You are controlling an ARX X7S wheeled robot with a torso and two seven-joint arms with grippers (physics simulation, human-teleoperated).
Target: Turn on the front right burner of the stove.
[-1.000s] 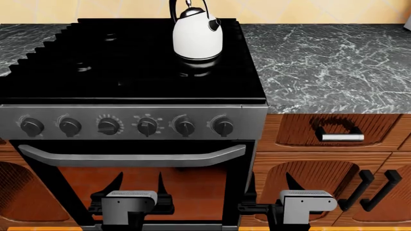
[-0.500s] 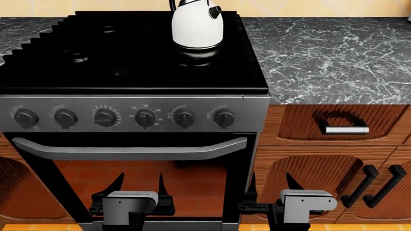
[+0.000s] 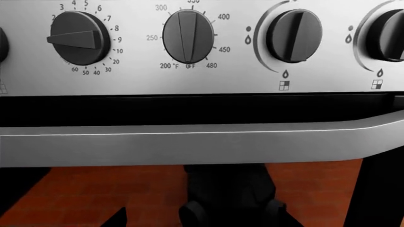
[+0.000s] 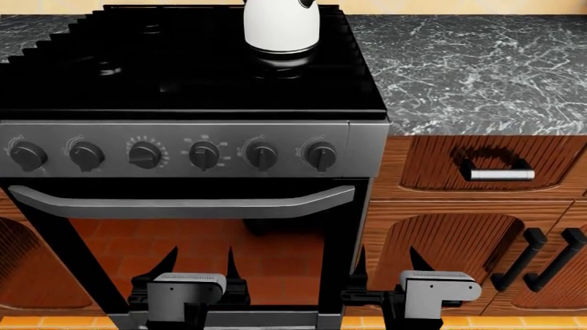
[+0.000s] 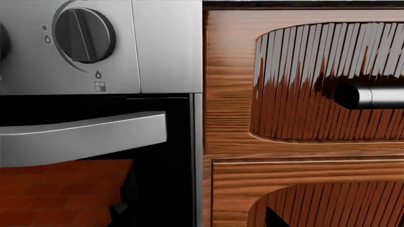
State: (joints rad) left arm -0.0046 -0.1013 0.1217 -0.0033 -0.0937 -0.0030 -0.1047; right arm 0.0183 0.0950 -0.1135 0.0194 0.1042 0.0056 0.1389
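Observation:
The stove has a glossy black cooktop point(image 4: 183, 75) and a grey steel panel point(image 4: 174, 134) with six dark round knobs. The rightmost knob point(image 4: 319, 155) also shows in the right wrist view point(image 5: 84, 34), its grip pointing up. The left wrist view shows a timer knob point(image 3: 80, 38), an oven temperature knob point(image 3: 187, 35) and two burner knobs point(image 3: 294, 35). The curved oven handle point(image 4: 183, 203) runs below the panel. My left gripper point(image 4: 199, 265) is open and empty, low in front of the oven door. My right gripper point(image 4: 389, 265) is open and empty at the stove's lower right corner.
A white kettle point(image 4: 282, 24) stands on the front right burner. A dark marble counter point(image 4: 477, 69) lies right of the stove. Brown wooden cabinets below it carry a silver drawer handle point(image 4: 496, 174) and two black door handles point(image 4: 518, 260).
The head view has shifted: the stove and counter sit higher in the picture and the kettle's top is now cut off. Both grippers keep their place in the view.

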